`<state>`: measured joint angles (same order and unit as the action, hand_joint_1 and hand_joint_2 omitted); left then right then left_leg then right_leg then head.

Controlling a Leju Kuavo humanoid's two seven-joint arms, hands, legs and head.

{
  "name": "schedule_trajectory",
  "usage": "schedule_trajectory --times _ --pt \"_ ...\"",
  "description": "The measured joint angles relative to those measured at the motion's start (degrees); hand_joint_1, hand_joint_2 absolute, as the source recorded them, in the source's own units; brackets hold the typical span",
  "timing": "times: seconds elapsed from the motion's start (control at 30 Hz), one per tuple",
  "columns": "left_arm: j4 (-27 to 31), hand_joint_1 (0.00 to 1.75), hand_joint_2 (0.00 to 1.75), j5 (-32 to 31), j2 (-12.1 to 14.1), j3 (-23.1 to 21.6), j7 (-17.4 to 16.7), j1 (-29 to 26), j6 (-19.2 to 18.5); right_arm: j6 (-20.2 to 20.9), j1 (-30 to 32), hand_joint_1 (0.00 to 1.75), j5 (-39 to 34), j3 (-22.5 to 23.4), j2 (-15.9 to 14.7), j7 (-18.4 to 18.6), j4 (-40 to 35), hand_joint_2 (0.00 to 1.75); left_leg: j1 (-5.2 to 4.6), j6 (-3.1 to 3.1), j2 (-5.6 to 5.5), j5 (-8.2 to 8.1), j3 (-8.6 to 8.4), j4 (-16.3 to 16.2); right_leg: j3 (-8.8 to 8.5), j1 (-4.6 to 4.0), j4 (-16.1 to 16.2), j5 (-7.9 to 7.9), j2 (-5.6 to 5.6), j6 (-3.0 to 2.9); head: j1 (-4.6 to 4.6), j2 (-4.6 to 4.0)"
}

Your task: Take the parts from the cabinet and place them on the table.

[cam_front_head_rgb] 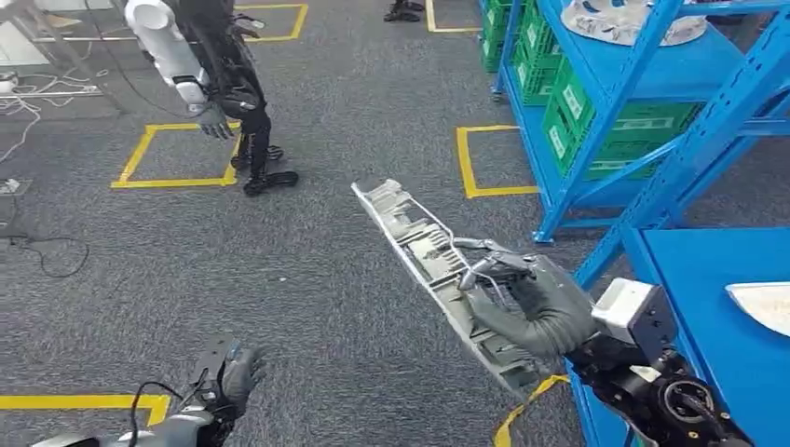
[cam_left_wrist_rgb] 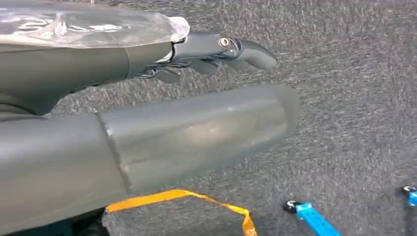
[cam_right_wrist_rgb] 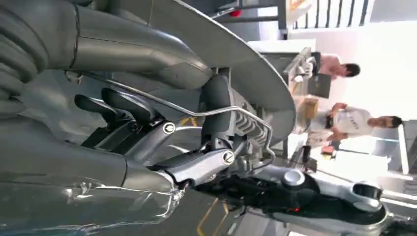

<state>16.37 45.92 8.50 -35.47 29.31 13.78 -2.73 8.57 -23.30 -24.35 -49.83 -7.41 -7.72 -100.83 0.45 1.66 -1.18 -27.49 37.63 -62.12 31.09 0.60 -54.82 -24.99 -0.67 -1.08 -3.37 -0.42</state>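
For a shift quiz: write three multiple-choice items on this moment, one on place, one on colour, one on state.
1. The long grey ribbed part is:
A. on the carpet
B. held in the right hand
C. on a shelf

2. The crates in the blue rack are:
A. green
B. red
C. white

3. The left hand:
A. holds a part
B. holds tape
C. holds nothing

Key: 1 B, its fingers wrap the part above the floor. 2 A, green crates sit on the lower shelves. 3 C, it hangs over grey carpet with nothing in it.
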Motion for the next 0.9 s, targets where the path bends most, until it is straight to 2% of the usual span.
schedule_trajectory --times 0.03,0.07,0.1,0.13,0.17,0.2,0.23,0.27,0.3,0.33,0.43,0.47,0.5,0.53,0.57,0.6,0.63,0.67,0.7,0.73,0.77,0.8,0.83,0.9 --pt "0.0 0.0 0.0 0.0 0.0 0.0 0.0 0.0 0.0 0.0 0.2 1.75 0.1 0.1 0.0 0.0 0.0 1.75 0.06 0.19 0.26 -2.23 2.62 -5.3 0.01 -0.09 0.0 -0.02 0.62 -0.03 -0.09 0.0" --pt "0.0 0.0 0.0 0.0 -0.1 0.0 0.0 -0.1 0.0 0.1 0.2 1.75 0.1 0.2 0.0 0.0 0.0 1.75 0.08 0.34 0.37 -3.81 4.84 -9.8 0.04 -0.15 0.0 -0.09 1.23 -0.14 -0.07 0.0" --pt "0.0 0.0 0.0 -0.1 -0.1 0.0 0.0 -0.2 0.0 0.1 0.3 1.75 0.1 0.2 0.0 0.0 0.0 1.75 0.09 0.47 0.46 -4.25 6.15 -12.3 0.06 -0.16 0.0 -0.1 1.78 -0.15 -0.2 0.0" --pt "0.0 0.0 0.0 -0.1 -0.1 0.0 0.0 -0.3 0.0 0.1 0.3 1.75 0.1 0.2 0.0 0.0 0.0 1.75 0.1 0.5 0.58 -3.25 6.03 -11.7 0.05 -0.16 0.0 -0.11 2.32 -0.15 -0.26 0.0" --pt "0.0 0.0 0.0 -0.1 -0.1 0.0 0.0 -0.3 0.0 0.2 0.3 1.75 0.1 0.2 0.0 0.0 0.0 1.75 0.11 0.48 0.73 -1.72 4.89 -9.3 0.05 -0.16 0.0 -0.12 2.74 -0.14 -0.31 0.0" --pt "0.0 0.0 0.0 -0.1 0.0 0.0 0.0 -0.3 0.0 0.3 0.3 1.75 0.1 0.2 0.0 0.0 0.0 1.75 0.1 0.37 1.31 1.41 1.49 -2.8 0.01 -0.16 0.0 -0.17 3.38 -0.07 -0.48 0.0" --pt "0.0 0.0 0.0 -0.1 0.0 0.0 0.0 -0.2 0.0 0.4 0.3 1.75 0.1 0.2 0.0 0.0 0.0 1.75 0.07 0.2 2.62 3.54 -1.57 2.6 -0.09 -0.16 0.0 -0.26 3.82 0.07 -0.52 0.0" --pt "0.0 0.0 0.0 -0.1 0.1 0.0 0.0 0.0 0.0 0.4 0.3 1.75 0.1 0.3 0.0 0.0 0.0 1.75 -0.11 -0.07 5.27 4.07 -4.04 7.7 -0.29 -0.32 -0.1 -0.42 4.34 0.34 -0.7 0.0" --pt "0.0 0.0 0.0 -0.1 0.0 0.0 0.0 0.1 0.0 0.4 0.3 1.75 0.1 0.3 0.0 0.0 0.0 1.75 -0.66 -0.36 5.13 4.07 -4.13 7.5 -0.2 -0.72 0.0 -0.53 4.53 0.54 -0.77 0.0" --pt "0.0 0.0 0.0 -0.1 0.0 0.0 0.0 0.2 0.1 0.4 0.3 1.75 0.1 0.3 0.0 -0.1 0.0 1.75 -0.57 -0.93 3.95 4.38 -4.03 7.7 -0.27 -0.68 -0.1 -0.67 4.97 0.82 -0.52 0.0" --pt "0.0 0.0 0.0 -0.1 0.1 0.0 0.0 0.0 0.1 0.4 0.3 1.75 0.1 0.4 0.0 -0.1 0.0 1.75 -0.5 -1.86 2.42 4.43 -4.15 8.0 -1.01 -0.71 0.0 -1.11 6.37 1.88 -0.33 0.0" --pt "0.0 0.0 0.0 -0.1 0.0 0.0 0.0 -0.1 0.2 0.4 0.3 1.75 0.3 0.5 0.0 -0.2 0.0 1.75 -0.13 -2.13 1.83 4.51 -4.53 8.2 -0.49 -0.35 -1.0 -2.11 4.5 2.33 -0.24 0.0" --pt "0.0 0.0 0.0 -0.1 0.0 0.0 0.0 0.0 0.2 0.4 0.3 1.75 0.6 0.5 0.0 -0.3 0.0 1.75 -0.1 -2.32 1.36 4.47 -4.6 8.2 0.58 -0.35 -3.7 -3.9 2.85 2.49 0.02 0.0" --pt "0.0 0.0 0.0 -0.1 0.0 0.0 0.0 0.1 0.2 0.3 0.3 1.75 0.8 0.6 0.0 -0.3 0.0 1.75 -0.11 -2.48 0.93 4.53 -4.59 8.2 2.27 -0.38 -7.7 -5.94 1.97 2.56 0.4 0.0" --pt "0.0 0.0 0.0 -0.2 0.0 0.0 0.0 0.2 0.2 0.0 0.3 1.75 1.2 0.7 0.0 -0.4 0.0 1.75 -0.19 -2.58 0.27 4.56 -4.52 8.1 5.06 -0.38 -13.7 -8.46 1.34 2.66 0.5 0.0" --pt "0.0 0.0 0.0 -0.2 -0.1 0.0 0.0 0.2 0.2 0.0 0.4 1.75 1.4 0.7 0.0 -0.4 0.0 1.75 -0.29 -2.64 -0.44 4.54 -4.48 8.1 7.23 -0.39 -18.1 -9.8 1.04 2.66 0.55 0.0" --pt "0.0 0.0 0.0 -0.3 -0.1 0.0 -0.1 0.1 0.2 0.0 0.5 1.75 1.5 0.7 0.0 -0.4 0.0 1.75 -0.34 -2.65 -1.17 4.53 -4.52 8.1 8.22 -0.4 -19.7 -9.65 0.93 2.54 0.55 0.0" --pt "0.0 0.0 0.0 -0.3 -0.1 0.0 -0.1 0.1 0.2 0.0 0.6 1.75 1.8 0.7 0.0 -0.4 0.0 1.75 -0.41 -2.65 -2.06 4.53 -4.62 8.0 7.62 -0.4 -17.9 -7.87 0.81 2.27 0.57 0.0" --pt "0.0 0.0 0.0 -0.3 -0.1 0.0 -0.1 0.1 0.2 0.0 0.6 1.75 1.9 0.7 0.0 -0.4 0.0 1.75 -0.44 -2.65 -2.84 4.52 -4.74 8.0 5.88 -0.41 -13.8 -5.18 0.6 1.96 0.55 0.0" --pt "0.0 0.0 0.0 -0.3 -0.2 0.0 -0.1 0.1 0.2 0.0 0.6 1.75 2.0 0.7 0.0 -0.4 0.0 1.75 -0.45 -2.63 -3.67 4.51 -4.89 8.0 3.37 -0.46 -8.2 -2.09 -0.13 1.58 0.59 0.0" --pt "0.0 0.0 0.0 -0.3 -0.3 0.0 -0.1 0.1 0.2 0.0 0.5 1.75 2.2 0.8 0.0 -0.4 0.0 1.75 -0.42 -2.57 -4.34 4.47 -5.0 8.0 1.04 -0.56 -2.7 0.42 -2.14 1.16 0.59 0.0" --pt "0.0 0.0 0.0 -0.3 -0.4 0.0 0.0 0.1 0.2 0.0 0.6 1.75 2.4 0.8 0.0 -0.4 0.0 1.75 -0.49 -2.32 -4.9 4.58 -4.69 8.0 -0.02 -0.22 -1.1 -0.48 -4.43 0.87 0.44 0.0" --pt "0.0 0.0 0.0 -0.3 -0.4 0.0 -0.1 0.2 0.2 0.0 0.4 1.75 2.5 0.8 0.0 -0.5 0.0 1.75 -0.06 -2.01 -5.72 4.75 -4.2 7.9 -0.64 -0.49 0.0 -0.42 -3.96 0.97 0.44 0.0" --pt "0.0 0.0 0.0 -0.3 -0.4 0.0 -0.1 -0.1 0.2 -0.1 0.4 1.75 2.7 0.9 0.0 -0.4 0.0 1.75 0.37 -1.23 -6.79 5.23 -3.87 8.3 -0.66 -0.72 0.0 -0.5 -2.96 0.8 0.63 0.0"
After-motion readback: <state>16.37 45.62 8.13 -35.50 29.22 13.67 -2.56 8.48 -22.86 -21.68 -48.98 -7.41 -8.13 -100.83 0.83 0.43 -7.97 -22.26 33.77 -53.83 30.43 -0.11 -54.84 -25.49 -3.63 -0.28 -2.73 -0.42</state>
